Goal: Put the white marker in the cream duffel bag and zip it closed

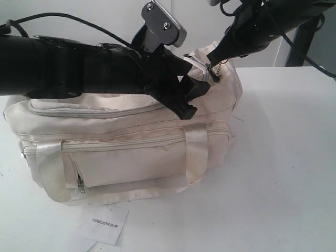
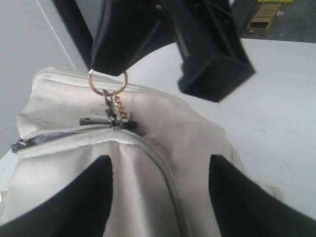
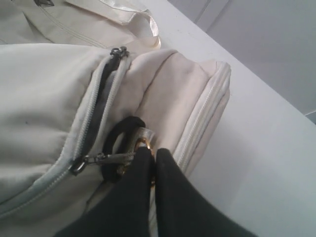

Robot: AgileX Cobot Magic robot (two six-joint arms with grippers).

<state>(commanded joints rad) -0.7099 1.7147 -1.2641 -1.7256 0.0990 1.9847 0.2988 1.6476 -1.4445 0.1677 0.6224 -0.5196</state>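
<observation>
The cream duffel bag (image 1: 131,152) lies on the white table (image 1: 283,157). My right gripper (image 1: 212,60) is at the bag's right end, shut on the gold ring (image 3: 141,143) of the top zipper's pull (image 3: 106,158). A short stretch of the top zipper (image 3: 96,111) gapes dark between two sliders. Beyond the held slider, the zipper (image 2: 163,168) is shut. My left gripper (image 1: 194,98) hovers open over the bag's top near that end. In the left wrist view its fingertips (image 2: 103,168) straddle the closed zipper with nothing held. The white marker is out of view.
A white paper tag (image 1: 105,223) printed "TONLION" lies on the table in front of the bag. The webbing handle (image 1: 197,152) hangs down the bag's front, over the zipped front pocket (image 1: 126,163). A cardboard box (image 2: 261,22) stands off the table's far edge.
</observation>
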